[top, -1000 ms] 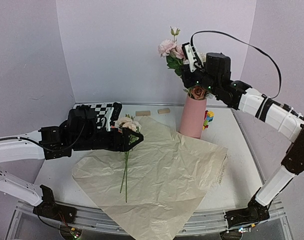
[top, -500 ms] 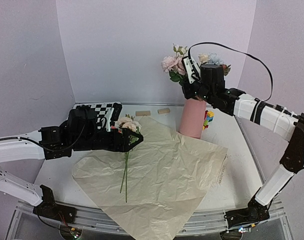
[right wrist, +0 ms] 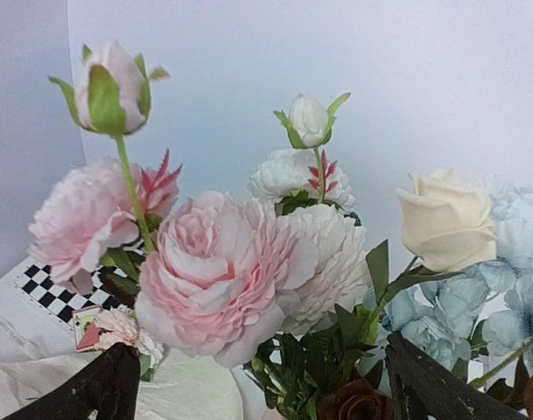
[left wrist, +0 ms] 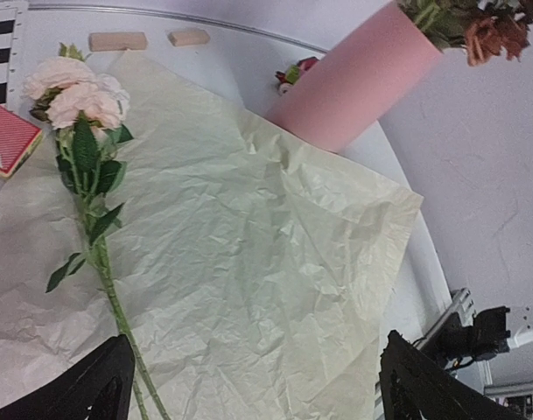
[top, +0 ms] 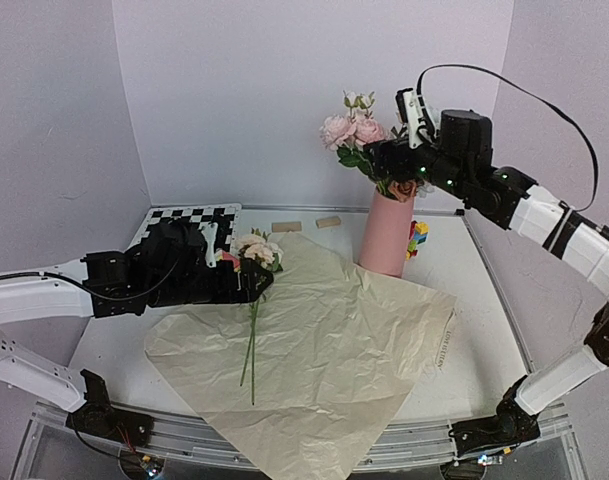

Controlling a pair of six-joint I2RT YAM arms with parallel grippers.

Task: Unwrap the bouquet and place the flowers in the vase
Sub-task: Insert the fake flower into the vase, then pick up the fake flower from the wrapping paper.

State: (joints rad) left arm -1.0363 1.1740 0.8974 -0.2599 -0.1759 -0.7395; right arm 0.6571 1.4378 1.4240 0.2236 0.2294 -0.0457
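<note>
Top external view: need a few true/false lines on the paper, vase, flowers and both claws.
1. The paper lies spread open on the table. True.
2. Every flower is in the vase. False: two pink-bloomed stems lie on the paper; the other flowers stand in the vase.
3. The vase is tipped on its side. False: it stands upright.
4. The left claw is open, over the paper by the lying stems. True.
5. The right claw is shut. False: its jaws stand wide apart, with blooms between them.
</note>
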